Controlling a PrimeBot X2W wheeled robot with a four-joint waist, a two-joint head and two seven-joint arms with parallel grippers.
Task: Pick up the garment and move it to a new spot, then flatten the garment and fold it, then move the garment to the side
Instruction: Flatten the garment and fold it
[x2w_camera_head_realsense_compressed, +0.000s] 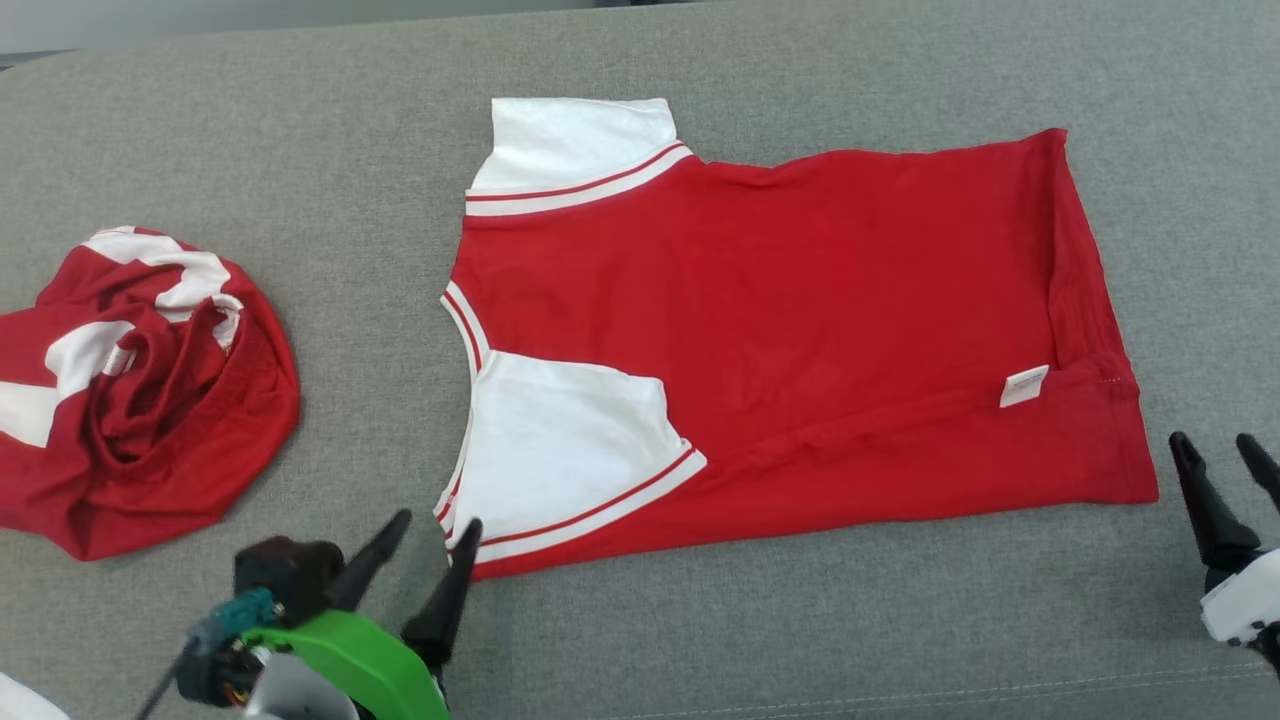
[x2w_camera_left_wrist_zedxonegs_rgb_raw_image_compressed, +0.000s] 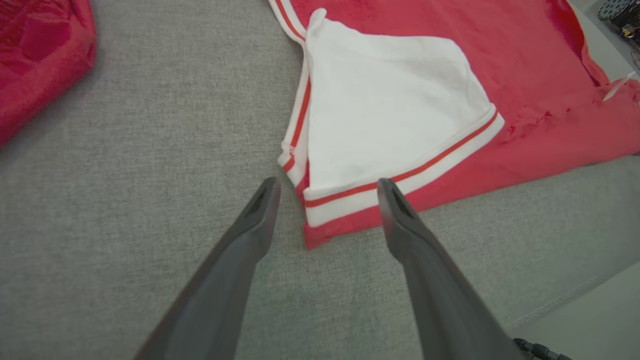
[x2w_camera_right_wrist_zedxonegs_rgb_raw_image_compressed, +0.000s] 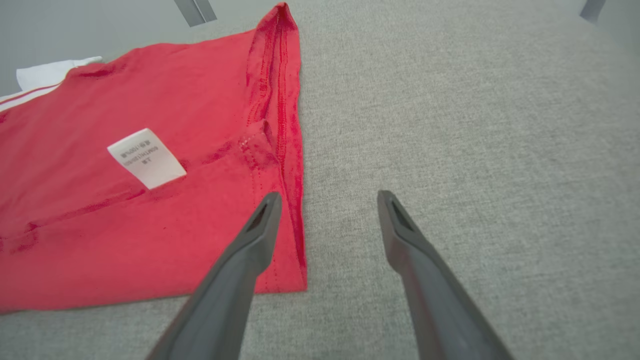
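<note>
The garment (x2w_camera_head_realsense_compressed: 790, 330) is a red shirt with white sleeves, lying flat on the grey surface, folded lengthwise, sleeves at the left and hem at the right. A white care label (x2w_camera_head_realsense_compressed: 1024, 385) shows near the hem. My left gripper (x2w_camera_head_realsense_compressed: 438, 520) stands open just off the near sleeve corner (x2w_camera_left_wrist_zedxonegs_rgb_raw_image_compressed: 345, 200), nothing between its fingers. My right gripper (x2w_camera_head_realsense_compressed: 1213, 443) is open beside the hem's near corner (x2w_camera_right_wrist_zedxonegs_rgb_raw_image_compressed: 287, 270), its left finger (x2w_camera_right_wrist_zedxonegs_rgb_raw_image_compressed: 260, 225) over the cloth's edge, holding nothing.
A second red-and-white garment (x2w_camera_head_realsense_compressed: 130, 390) lies crumpled in a heap at the left. Grey fabric surface (x2w_camera_head_realsense_compressed: 800, 640) runs bare in front of the shirt and to its right (x2w_camera_right_wrist_zedxonegs_rgb_raw_image_compressed: 475, 125). A seam line crosses the near edge.
</note>
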